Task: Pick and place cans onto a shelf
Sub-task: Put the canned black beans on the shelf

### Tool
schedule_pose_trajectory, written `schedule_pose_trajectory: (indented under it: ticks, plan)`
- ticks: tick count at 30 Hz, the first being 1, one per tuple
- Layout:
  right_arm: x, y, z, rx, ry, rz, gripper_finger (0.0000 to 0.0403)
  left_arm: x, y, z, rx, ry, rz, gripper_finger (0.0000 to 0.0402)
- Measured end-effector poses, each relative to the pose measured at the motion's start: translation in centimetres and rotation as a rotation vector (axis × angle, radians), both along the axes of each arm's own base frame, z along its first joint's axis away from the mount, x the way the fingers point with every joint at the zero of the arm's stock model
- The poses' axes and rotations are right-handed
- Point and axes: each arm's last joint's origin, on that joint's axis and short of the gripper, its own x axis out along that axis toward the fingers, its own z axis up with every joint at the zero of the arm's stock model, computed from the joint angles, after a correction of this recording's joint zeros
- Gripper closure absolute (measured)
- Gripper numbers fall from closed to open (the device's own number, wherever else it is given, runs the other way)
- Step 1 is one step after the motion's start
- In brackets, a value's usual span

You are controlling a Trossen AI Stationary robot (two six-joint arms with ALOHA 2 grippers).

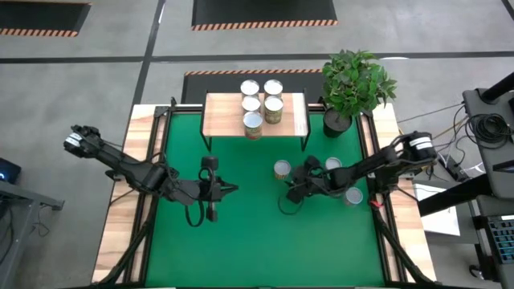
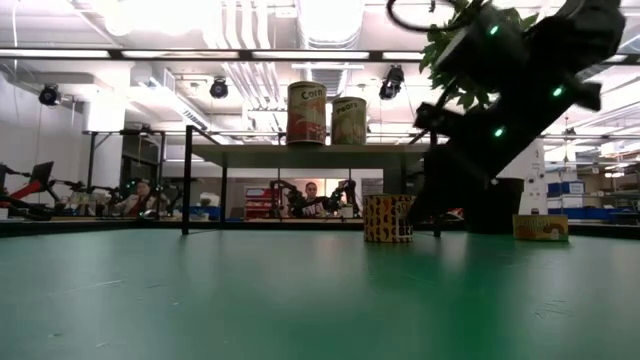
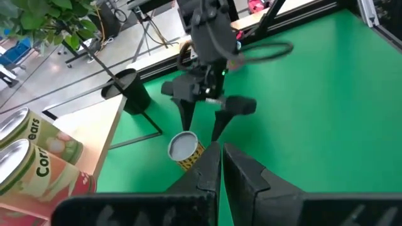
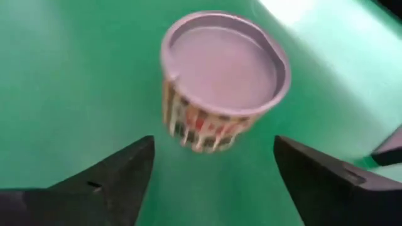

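Note:
Several cans [image 1: 251, 103] stand upright on the shelf [image 1: 217, 120] at the table's far side. A yellow-patterned can [image 1: 282, 168] stands upright on the green mat. My right gripper [image 1: 291, 188] is open just to the near side of it, touching nothing. In the right wrist view the can [image 4: 223, 75] lies ahead of the spread fingers [image 4: 125, 179], not between them. My left gripper [image 1: 231, 189] is shut and empty at the mat's middle, pointing toward the right gripper. The left wrist view shows the can [image 3: 183, 149] below the right gripper [image 3: 202, 125].
Two more cans [image 1: 333, 164] [image 1: 353, 195] stand on the mat beside my right arm. A potted plant [image 1: 337, 122] stands at the far right, next to the shelf. Black frame rails [image 1: 152, 160] run along the mat's sides. The mat's near half [image 1: 257, 249] is bare.

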Motion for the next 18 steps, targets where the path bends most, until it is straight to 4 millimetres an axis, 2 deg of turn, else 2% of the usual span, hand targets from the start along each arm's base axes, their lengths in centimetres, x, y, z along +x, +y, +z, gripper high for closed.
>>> schedule_pose_trajectory:
  ticks: [4, 9, 12, 18]
  plan:
    - [1.0, -0.8, -0.8, -0.004, -0.047, -0.023, 0.0062, 0.0, 0.0, 0.0, -0.002, 0.0, 0.0, 0.0402]
    - [2.0, -1.7, -1.3, -0.025, -0.127, -0.068, 0.006, 0.0, 0.0, 0.0, -0.003, -0.001, 0.001, 0.0402]
    - [2.4, -1.8, -1.5, -0.042, -0.141, -0.046, 0.0083, 0.0, 0.0, 0.0, -0.007, -0.002, 0.002, 0.0402]
    - [2.7, -1.7, -1.3, -0.035, -0.167, -0.009, 0.0159, 0.0, 0.0, 0.0, -0.04, -0.008, 0.019, 0.0402]
